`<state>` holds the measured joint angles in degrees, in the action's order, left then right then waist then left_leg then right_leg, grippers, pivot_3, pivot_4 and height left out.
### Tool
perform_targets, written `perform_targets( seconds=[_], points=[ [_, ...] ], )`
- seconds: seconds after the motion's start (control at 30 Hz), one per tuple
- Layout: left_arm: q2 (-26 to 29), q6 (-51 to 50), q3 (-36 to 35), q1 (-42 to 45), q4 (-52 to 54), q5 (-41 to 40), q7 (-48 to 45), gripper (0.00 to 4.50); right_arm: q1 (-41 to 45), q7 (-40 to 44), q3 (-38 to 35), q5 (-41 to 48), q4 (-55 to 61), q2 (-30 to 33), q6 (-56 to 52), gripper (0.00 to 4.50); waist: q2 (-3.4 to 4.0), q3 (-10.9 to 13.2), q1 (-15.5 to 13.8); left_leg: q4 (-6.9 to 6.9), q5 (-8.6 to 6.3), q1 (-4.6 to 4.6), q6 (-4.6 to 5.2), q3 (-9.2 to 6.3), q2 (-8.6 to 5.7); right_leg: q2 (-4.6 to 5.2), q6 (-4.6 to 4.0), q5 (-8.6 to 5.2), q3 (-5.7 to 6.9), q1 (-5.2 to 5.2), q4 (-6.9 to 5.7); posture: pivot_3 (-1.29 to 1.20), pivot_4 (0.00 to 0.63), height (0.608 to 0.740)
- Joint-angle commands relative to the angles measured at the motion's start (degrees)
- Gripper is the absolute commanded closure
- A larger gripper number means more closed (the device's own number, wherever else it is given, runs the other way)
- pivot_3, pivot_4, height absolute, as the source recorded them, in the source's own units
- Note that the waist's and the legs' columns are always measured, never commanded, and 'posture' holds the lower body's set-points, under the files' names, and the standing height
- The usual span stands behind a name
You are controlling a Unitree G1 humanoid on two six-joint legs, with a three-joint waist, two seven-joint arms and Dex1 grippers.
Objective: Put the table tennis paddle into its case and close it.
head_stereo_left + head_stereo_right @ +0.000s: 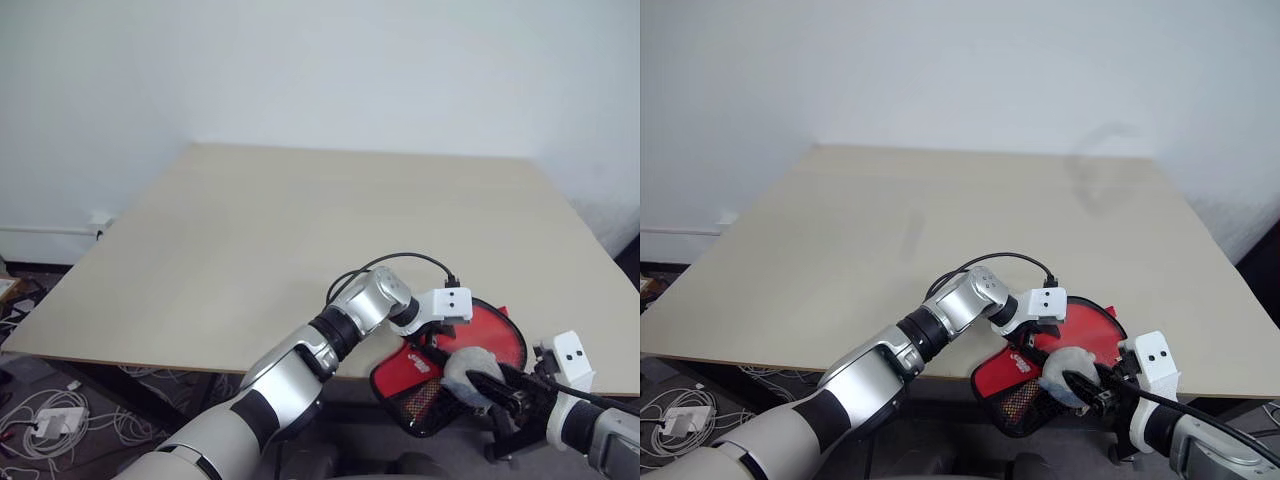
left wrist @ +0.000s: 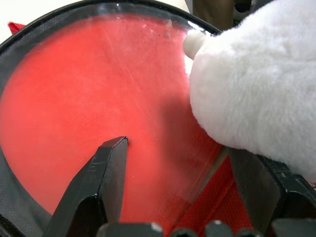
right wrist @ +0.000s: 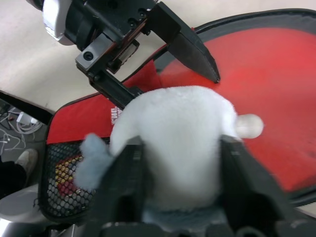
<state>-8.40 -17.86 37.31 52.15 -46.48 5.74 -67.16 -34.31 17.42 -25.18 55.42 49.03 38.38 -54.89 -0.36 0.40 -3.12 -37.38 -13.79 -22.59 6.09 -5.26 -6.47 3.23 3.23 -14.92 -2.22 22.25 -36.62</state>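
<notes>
Right gripper [image 3: 180, 148] clamped on white plush [image 3: 173, 138], above case [image 1: 425, 385]; left gripper [image 2: 182, 163] open over paddle [image 2: 98, 98]

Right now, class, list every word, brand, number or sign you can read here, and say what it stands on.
None can be read.
Small white logo on the soft red paddle-shaped zip case: too blurred to read.
Yellow-and-red print behind the case's black mesh pocket: unreadable.

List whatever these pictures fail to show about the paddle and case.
- Paddle's handle: head views, hidden behind the white fluffy object and right end effector.
- Case zip, open or closed: every view, covered by that object and the left end effector.
- Red round surface, paddle or case: left wrist view, too close.
</notes>
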Motion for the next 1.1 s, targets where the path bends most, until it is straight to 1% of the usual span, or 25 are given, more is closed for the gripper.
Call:
perform_targets(
  seconds=[0.03,0.1,0.13,0.23,0.3,0.33,0.53,0.7,0.8,0.9,1.03,1.1],
  points=[
    [-5.26,-3.75,4.07,-5.24,-4.79,2.28,-1.2,1.22,-4.38,4.94,-6.76,0.91,2.46,1.42,2.52,3.86,0.0,0.0,0.0,-0.01,-0.01,-0.01,0.01,0.0,0.0,0.0,0.01,0.0,0.0,0.0,0.0,0.0,0.0,0.74],
    [-5.13,-3.97,4.12,-5.28,-4.65,2.2,-1.43,1.22,-8.08,8.4,-10.33,1.47,3.37,1.83,3.8,4.4,-0.03,0.01,0.02,-0.03,-0.04,0.0,0.03,0.02,0.0,0.0,0.02,0.0,-0.01,-0.01,0.01,0.0,0.0,0.74],
    [-5.06,-4.05,4.13,-5.29,-4.58,2.17,-1.54,1.22,-10.13,10.37,-11.83,1.46,3.94,2.08,4.27,4.49,-0.03,0.01,0.02,-0.05,-0.05,-0.01,0.03,0.01,0.0,0.0,0.02,0.0,0.0,-0.02,0.01,0.0,0.0,0.74],
    [-4.95,-4.15,4.2,-5.34,-4.49,2.16,-1.7,1.22,-14.4,14.9,-13.66,1.53,4.96,3.07,4.84,4.49,-0.04,0.01,0.09,-0.07,-0.06,0.0,0.02,0.01,0.01,-0.01,0.02,0.0,-0.01,-0.06,0.0,0.0,0.0,0.74],
    [-4.93,-4.26,4.3,-5.44,-4.38,2.18,-1.78,1.22,-15.27,16.44,-12.35,1.07,5.66,3.83,4.95,4.49,-0.04,0.02,0.1,-0.08,-0.07,0.01,0.02,0.02,0.02,-0.01,0.01,-0.01,-0.01,-0.09,0.0,0.0,0.0,0.74],
    [-4.94,-4.31,4.37,-5.49,-4.32,2.19,-1.82,1.22,-15.29,16.91,-11.25,0.85,6.2,4.21,4.94,4.49,-0.04,0.02,0.1,-0.08,-0.07,0.0,0.02,0.02,0.02,0.0,-0.01,-0.02,-0.01,-0.1,0.0,0.0,0.0,0.74],
    [-4.85,-4.7,4.97,-6.03,-3.6,2.27,-2.21,1.22,-9.74,15.67,1.59,0.37,9.28,6.59,3.71,4.49,-0.06,0.03,0.04,-0.08,-0.09,0.0,0.0,0.01,0.03,0.01,-0.12,-0.09,0.0,-0.07,0.02,0.0,0.0,0.74],
    [-4.24,-5.75,5.38,-6.51,-2.45,2.14,-2.73,1.22,-6.71,16.13,9.57,-0.18,10.21,8.86,3.39,4.49,-0.13,0.01,0.0,-0.11,-0.2,-0.02,0.04,0.01,0.03,0.01,-0.03,-0.05,0.01,-0.03,0.04,0.0,0.0,0.74],
    [-3.87,-6.1,5.66,-6.84,-1.72,2.12,-2.88,1.22,-5.79,16.26,13.44,-1.52,10.74,10.5,3.63,4.49,-0.16,0.01,-0.01,-0.15,-0.27,-0.03,0.04,0.01,0.03,0.0,-0.01,-0.07,0.02,-0.03,0.05,0.0,0.0,0.74],
    [-3.46,-6.47,6.0,-7.13,-1.07,2.2,-3.08,1.22,-5.4,16.81,19.82,-4.58,10.97,13.55,4.45,4.49,-0.21,-0.01,-0.02,-0.2,-0.34,-0.01,0.03,-0.01,0.03,-0.02,0.01,-0.09,0.03,-0.05,0.04,0.0,0.0,0.74],
    [-2.98,-6.86,6.32,-7.39,-0.33,2.26,-3.33,1.22,-5.04,16.41,23.92,-5.78,10.97,15.77,7.11,4.49,-0.25,0.0,-0.05,-0.3,-0.44,-0.03,0.07,-0.02,0.04,-0.03,0.03,-0.11,0.05,-0.07,0.04,0.0,0.0,0.74],
    [-2.73,-7.0,6.42,-7.5,-0.15,2.31,-3.38,1.22,-4.33,15.95,25.26,-4.1,10.97,16.91,9.94,4.49,-0.25,0.0,-0.04,-0.39,-0.52,-0.02,0.1,-0.02,0.04,-0.05,0.05,-0.13,0.05,-0.11,0.04,0.0,0.0,0.74]
  ],
)
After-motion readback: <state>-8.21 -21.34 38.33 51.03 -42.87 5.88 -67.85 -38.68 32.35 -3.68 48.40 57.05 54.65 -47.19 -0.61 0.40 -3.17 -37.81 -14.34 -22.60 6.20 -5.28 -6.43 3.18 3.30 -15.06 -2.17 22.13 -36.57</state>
